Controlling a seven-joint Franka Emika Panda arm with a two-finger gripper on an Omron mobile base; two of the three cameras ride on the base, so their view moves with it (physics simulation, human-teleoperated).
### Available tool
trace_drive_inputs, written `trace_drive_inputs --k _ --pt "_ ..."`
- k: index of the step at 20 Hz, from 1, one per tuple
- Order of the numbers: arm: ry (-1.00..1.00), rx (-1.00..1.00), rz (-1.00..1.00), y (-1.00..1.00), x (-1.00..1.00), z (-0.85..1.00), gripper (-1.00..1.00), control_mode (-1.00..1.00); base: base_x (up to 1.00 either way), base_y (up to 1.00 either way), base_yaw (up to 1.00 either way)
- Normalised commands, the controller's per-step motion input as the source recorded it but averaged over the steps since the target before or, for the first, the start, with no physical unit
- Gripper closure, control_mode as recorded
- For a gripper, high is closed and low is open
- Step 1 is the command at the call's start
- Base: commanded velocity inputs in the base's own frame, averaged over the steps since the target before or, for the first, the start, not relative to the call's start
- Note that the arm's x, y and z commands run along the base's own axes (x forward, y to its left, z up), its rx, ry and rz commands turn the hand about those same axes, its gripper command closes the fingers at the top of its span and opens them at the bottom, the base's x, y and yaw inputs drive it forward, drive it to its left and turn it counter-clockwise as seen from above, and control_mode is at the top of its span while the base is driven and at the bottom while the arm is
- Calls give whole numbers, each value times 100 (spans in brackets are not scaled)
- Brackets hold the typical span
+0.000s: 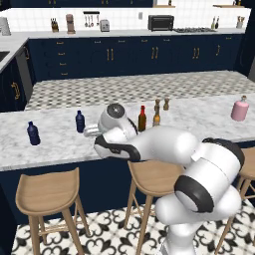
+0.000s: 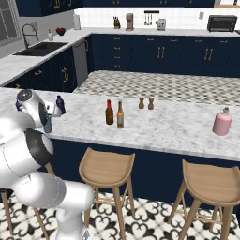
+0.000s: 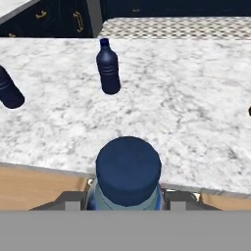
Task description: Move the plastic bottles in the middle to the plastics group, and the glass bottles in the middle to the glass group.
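Note:
My gripper [image 3: 126, 200] is shut on the pale teal plastic bottle [image 3: 128, 171], whose dark blue cap faces the hand camera. The hand [image 1: 91, 131] hangs over the counter's front edge, left of the middle. In the right base view the teal bottle [image 2: 47, 124] peeks out below the hand. The two navy plastics bottles [image 1: 33, 133] [image 1: 79, 121] stand on the counter to the left, and appear ahead in the hand view [image 3: 108, 68] [image 3: 9, 90]. The red-capped dark brown bottle [image 1: 142, 119] and the amber bottle [image 1: 156, 117] stand mid-counter. The pink glass bottle [image 1: 240, 108] is far right.
Two small brown shakers [image 1: 157, 104] [image 1: 166, 104] stand behind the middle bottles. Wooden stools [image 1: 47, 191] [image 1: 154, 177] sit under the marble counter's [image 1: 60, 144] front edge. A back counter with a toaster oven [image 1: 160, 22] lies beyond the tiled floor.

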Motion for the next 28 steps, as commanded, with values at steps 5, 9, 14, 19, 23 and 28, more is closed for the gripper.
trace_drive_inputs --k 5,9,14,19,23,28 --pt "7 0 8 31 0 8 100 -100 0 0 0" --pt "0 0 9 42 4 0 100 -100 0 0 0" --pt "0 0 18 58 22 0 100 -100 0 0 0" --pt "0 0 18 22 5 0 100 -100 0 0 0" --pt "-1 0 8 13 13 0 100 -100 0 0 0" --pt "-8 0 1 17 43 0 100 -100 0 0 0"
